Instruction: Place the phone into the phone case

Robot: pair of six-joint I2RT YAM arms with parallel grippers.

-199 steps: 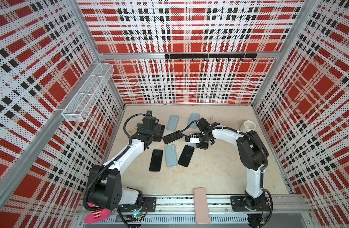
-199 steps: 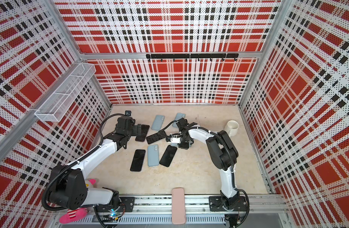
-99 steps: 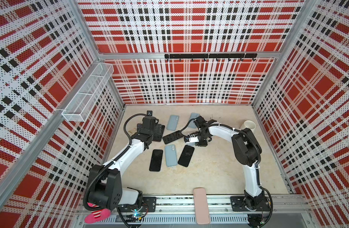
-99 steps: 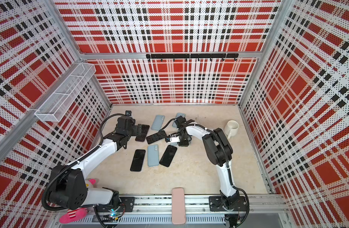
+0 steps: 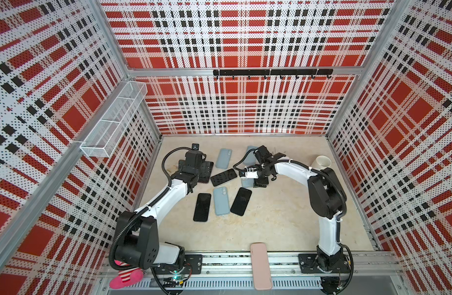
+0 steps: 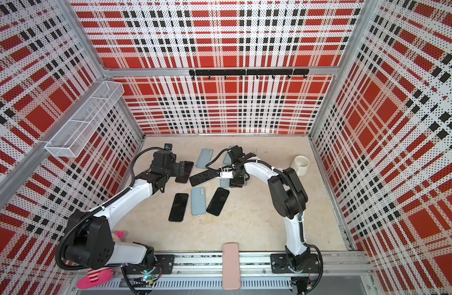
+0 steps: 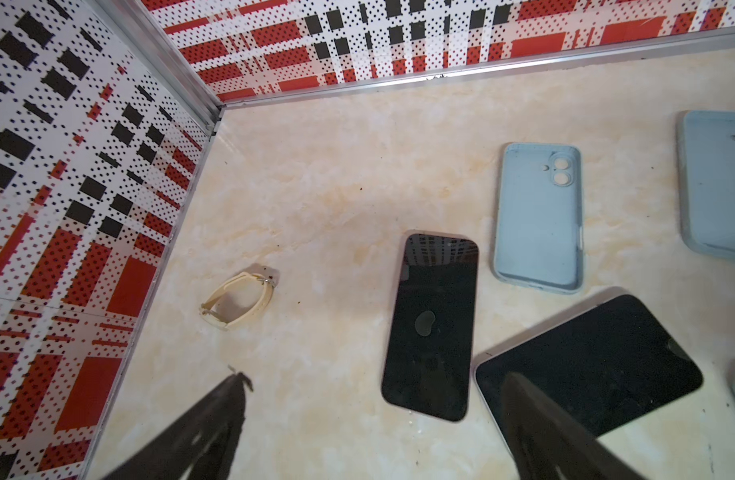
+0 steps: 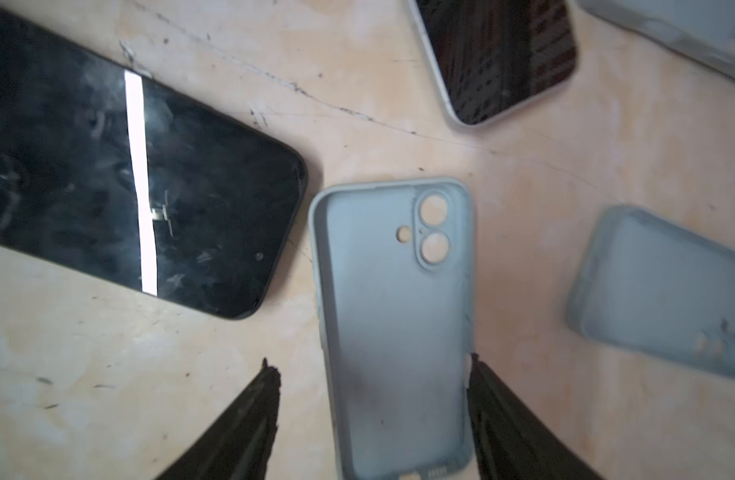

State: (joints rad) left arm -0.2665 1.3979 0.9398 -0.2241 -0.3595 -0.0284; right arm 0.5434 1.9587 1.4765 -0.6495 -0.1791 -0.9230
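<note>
Right gripper (image 8: 372,365) spread; empty case (image 8: 393,299) lies hollow-up between its fingers, unheld. Left gripper (image 7: 374,380) spread over a phone (image 7: 432,328).

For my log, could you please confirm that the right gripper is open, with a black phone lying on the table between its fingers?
Not quite. What lies between the fingers is an empty blue case, hollow side up, not a black phone. The right wrist view shows it. The rest holds: the right gripper is open, and the case lies on the table.
</note>
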